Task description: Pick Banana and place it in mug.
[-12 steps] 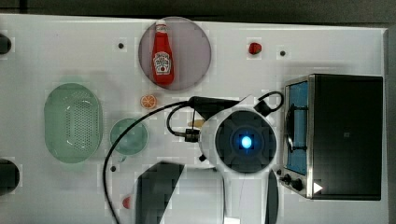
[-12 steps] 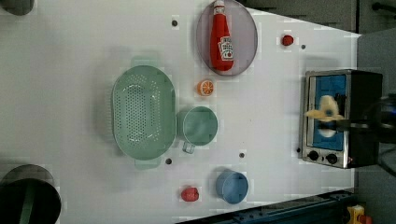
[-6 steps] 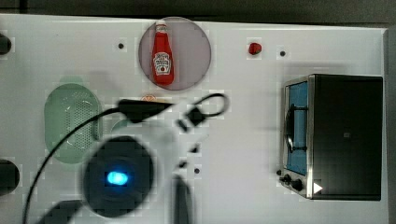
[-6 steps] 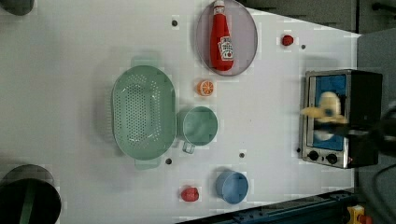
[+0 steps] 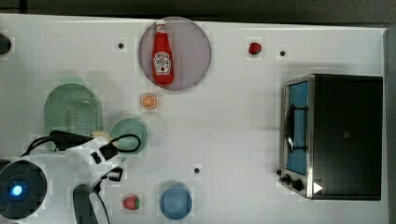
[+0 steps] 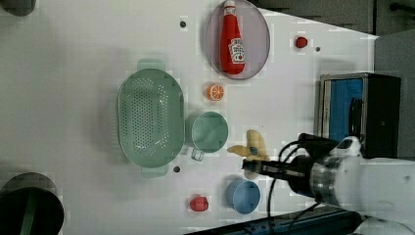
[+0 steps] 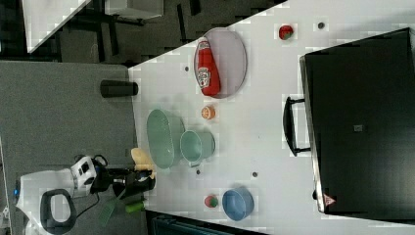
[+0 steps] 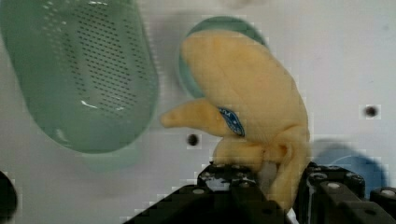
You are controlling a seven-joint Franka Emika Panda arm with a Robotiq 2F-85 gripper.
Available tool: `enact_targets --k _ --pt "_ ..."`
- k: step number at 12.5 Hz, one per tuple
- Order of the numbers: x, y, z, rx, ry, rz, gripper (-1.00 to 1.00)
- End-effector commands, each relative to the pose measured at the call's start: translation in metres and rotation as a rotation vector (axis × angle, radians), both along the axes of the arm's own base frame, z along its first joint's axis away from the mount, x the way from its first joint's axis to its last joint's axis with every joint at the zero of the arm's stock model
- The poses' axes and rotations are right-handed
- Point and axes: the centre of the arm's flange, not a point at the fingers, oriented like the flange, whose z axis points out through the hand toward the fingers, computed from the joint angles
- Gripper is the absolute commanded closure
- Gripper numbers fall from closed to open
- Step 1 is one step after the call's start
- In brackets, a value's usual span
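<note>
Carried away from the toaster oven [image 6: 359, 115] since the earlier frame, the gripper [image 8: 268, 179] now hangs above the table [image 5: 233, 140] near the mug [image 6: 209, 132], its narrow-set fingers clamped on the banana [image 8: 243, 93] at its stem end. In the wrist view the banana overlaps the mug's rim, the perforated basket [image 6: 150, 122] alongside and the blue cup [image 6: 243, 197] nearby.

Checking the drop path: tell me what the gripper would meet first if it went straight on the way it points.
Most likely the green mug. The gripper, shut on the banana, aims toward it in the wrist view, the perforated green basket lying beside that line. Depth is unclear, so it may pass above the rim.
</note>
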Motion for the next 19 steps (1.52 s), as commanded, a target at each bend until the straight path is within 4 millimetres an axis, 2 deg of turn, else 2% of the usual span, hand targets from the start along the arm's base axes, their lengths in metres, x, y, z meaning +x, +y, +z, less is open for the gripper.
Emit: enact_targets --k 1,2,5,7,8,10,13,14,16,19 --pt "0.019 -0.019 -0.038 0.008 -0.003 -0.274 0.46" --pt "0.026 -0.015 -0.064 0.016 0.024 -0.273 0.46" --pt "0.041 -0.008 -0.101 0.058 0.011 -0.281 0.46" --pt "0.052 -0.016 -0.108 0.052 -0.014 -0.318 0.46" --pt "0.05 -0.02 -0.114 0.026 -0.01 -0.327 0.4" --pt "0.05 -0.024 -0.122 0.012 -0.015 -0.355 0.01" --pt "0.053 -0.025 -0.128 0.017 -0.013 -0.361 -0.69" --pt "0.054 -0.025 -0.127 0.019 -0.016 -0.362 -0.97" --pt "0.068 -0.03 -0.108 0.049 -0.054 -0.398 -1.0" --pt "0.093 -0.07 -0.04 0.036 -0.085 -0.468 -1.0"
